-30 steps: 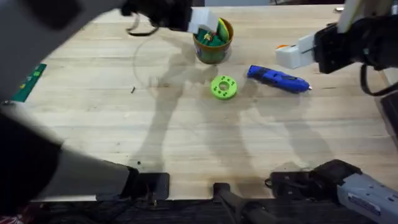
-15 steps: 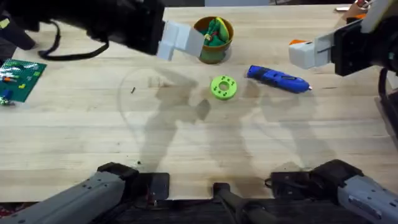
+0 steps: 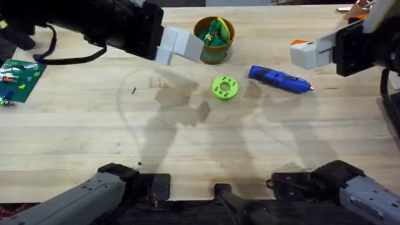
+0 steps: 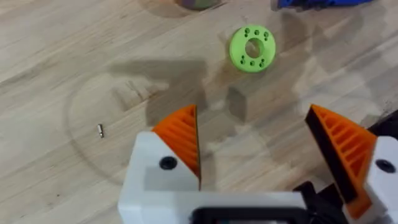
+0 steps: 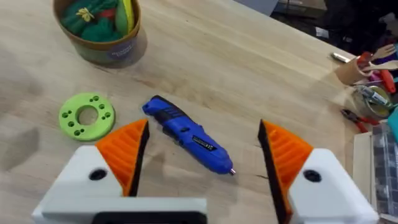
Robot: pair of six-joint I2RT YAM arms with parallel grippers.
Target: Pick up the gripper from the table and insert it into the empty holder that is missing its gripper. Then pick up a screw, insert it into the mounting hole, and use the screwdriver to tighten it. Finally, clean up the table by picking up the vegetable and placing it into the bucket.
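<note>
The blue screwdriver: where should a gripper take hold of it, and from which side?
Probably across the thick blue barrel of the screwdriver, from straight above. It lies flat on the table, its thin pale tip offers little to pinch, and the open right gripper already hangs over it.

The table (image 3: 262, 144) is viewed from overhead, facing forward; nearer wrist views look down, sharing the green disc (image 3: 225, 87) (image 4: 252, 48) (image 5: 86, 115).

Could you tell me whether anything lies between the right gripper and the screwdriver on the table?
Nothing visible does. The right gripper is open above the screwdriver, which lies alone on bare wood. The green disc sits off to one side, and the bucket stands farther away.
</note>
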